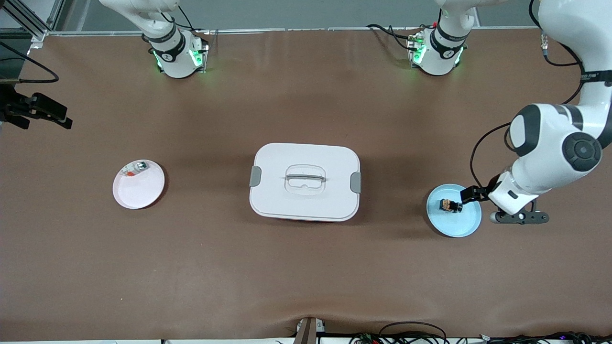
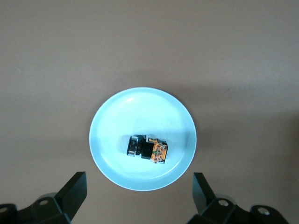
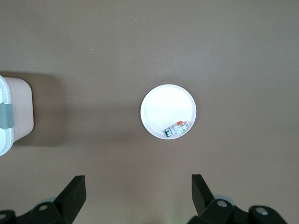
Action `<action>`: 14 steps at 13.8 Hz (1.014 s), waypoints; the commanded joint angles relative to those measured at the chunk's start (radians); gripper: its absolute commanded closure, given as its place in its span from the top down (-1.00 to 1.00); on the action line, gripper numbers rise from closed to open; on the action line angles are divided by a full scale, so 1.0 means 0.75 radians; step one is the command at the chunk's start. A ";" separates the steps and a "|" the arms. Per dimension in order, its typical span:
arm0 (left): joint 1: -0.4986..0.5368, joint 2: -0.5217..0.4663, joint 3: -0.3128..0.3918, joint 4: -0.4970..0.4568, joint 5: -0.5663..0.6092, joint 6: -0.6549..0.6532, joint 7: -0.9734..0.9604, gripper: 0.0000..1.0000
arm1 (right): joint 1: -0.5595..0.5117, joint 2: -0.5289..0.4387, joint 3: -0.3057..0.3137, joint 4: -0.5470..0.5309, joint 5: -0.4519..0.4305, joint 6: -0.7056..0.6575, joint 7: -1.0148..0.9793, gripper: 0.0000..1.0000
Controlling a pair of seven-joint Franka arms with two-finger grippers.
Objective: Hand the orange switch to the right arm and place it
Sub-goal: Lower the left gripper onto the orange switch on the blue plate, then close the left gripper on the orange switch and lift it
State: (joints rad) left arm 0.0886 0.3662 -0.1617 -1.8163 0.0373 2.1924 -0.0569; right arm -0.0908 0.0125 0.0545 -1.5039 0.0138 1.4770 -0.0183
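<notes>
Front view: two plates, one white lidded box (image 1: 305,181) between. One tiny black-and-orange switch (image 1: 448,205) on round blue plate (image 1: 454,224); left gripper (image 1: 471,193) over it, fingers spread, empty. Right gripper (image 3: 138,196) spread, empty, over pink plate (image 1: 138,191) holding one white-and-orange piece (image 1: 135,168).

Black-and-orange switch (image 1: 448,205), pale blue plate (image 1: 459,227), white box (image 1: 306,200), brown table (image 1: 306,277)

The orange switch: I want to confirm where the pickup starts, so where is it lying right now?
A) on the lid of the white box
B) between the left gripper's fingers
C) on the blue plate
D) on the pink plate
C: the orange switch lies on the blue plate at the left arm's end of the table, with the open left gripper over it and not touching it.
</notes>
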 commanded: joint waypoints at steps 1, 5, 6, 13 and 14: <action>-0.006 0.031 0.001 -0.049 0.012 0.087 0.023 1.00 | -0.012 0.012 0.009 0.029 -0.010 -0.016 0.004 1.00; -0.008 0.074 0.001 -0.170 0.048 0.298 0.049 1.00 | -0.006 0.012 0.009 0.029 -0.012 -0.020 0.002 1.00; -0.008 0.092 -0.001 -0.188 0.111 0.339 0.049 1.00 | -0.006 0.012 0.009 0.029 -0.010 -0.020 0.002 1.00; -0.004 0.189 -0.001 -0.217 0.138 0.435 0.051 1.00 | -0.010 0.012 0.009 0.027 -0.010 -0.020 0.002 1.00; -0.004 0.205 -0.001 -0.215 0.138 0.439 0.051 1.00 | -0.010 0.012 0.009 0.027 -0.010 -0.020 0.002 1.00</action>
State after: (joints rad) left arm 0.0831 0.5046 -0.1620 -1.9710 0.1250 2.4934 -0.0293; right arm -0.0906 0.0126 0.0550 -1.5036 0.0136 1.4768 -0.0183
